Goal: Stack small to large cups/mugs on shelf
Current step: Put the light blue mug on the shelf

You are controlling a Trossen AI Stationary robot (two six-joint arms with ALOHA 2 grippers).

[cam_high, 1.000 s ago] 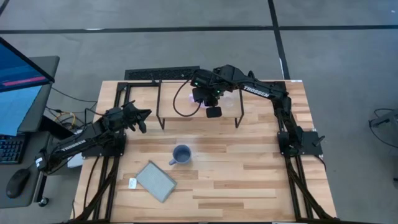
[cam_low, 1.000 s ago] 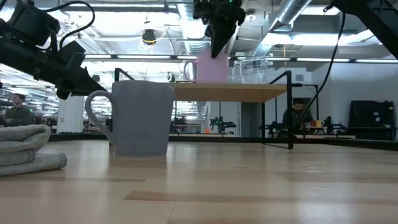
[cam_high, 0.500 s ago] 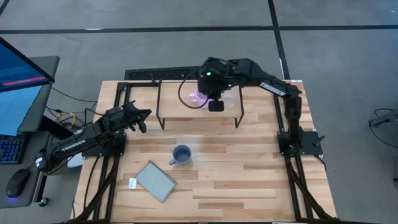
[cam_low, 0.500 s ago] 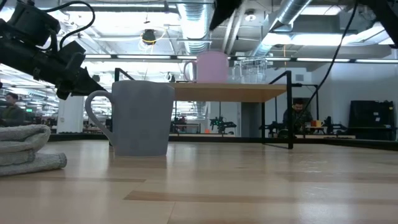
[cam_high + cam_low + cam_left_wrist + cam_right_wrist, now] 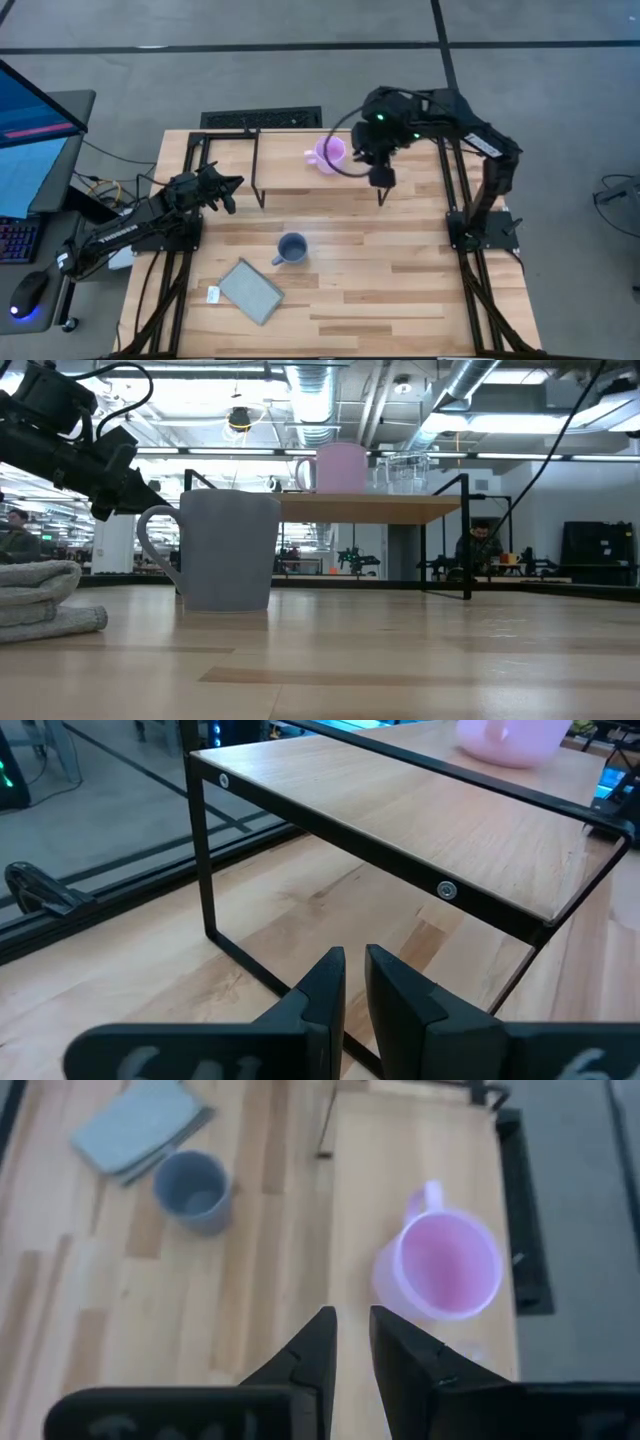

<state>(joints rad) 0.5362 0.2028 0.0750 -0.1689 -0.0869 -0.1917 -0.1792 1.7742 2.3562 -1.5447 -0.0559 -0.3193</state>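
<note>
The pink-lilac mug (image 5: 331, 152) stands upright on its base on the light-wood shelf (image 5: 285, 160), with its handle toward the table's left. It also shows in the right wrist view (image 5: 445, 1270). In the low view a clear glass cup (image 5: 402, 472) stands on the shelf (image 5: 370, 508) beside the pink mug (image 5: 341, 468); in the high view my right arm hides it. The grey-blue mug (image 5: 292, 248) stands upright on the tabletop, nearer than the shelf. My right gripper (image 5: 372, 152) hovers part open and empty over the shelf, to the right of the pink mug. My left gripper (image 5: 228, 190) waits shut, left of the shelf.
A flat grey pad (image 5: 250, 290) lies on the table near the front left, and shows folded in the low view (image 5: 40, 605). The shelf's black frame legs (image 5: 205, 870) stand just ahead of my left gripper. A monitor and keyboard sit off the table's left.
My right gripper has gone up from just above the pink mug's rim, out of the low view, and moved toward the table's right edge. The pink mug has stayed upright on the shelf.
</note>
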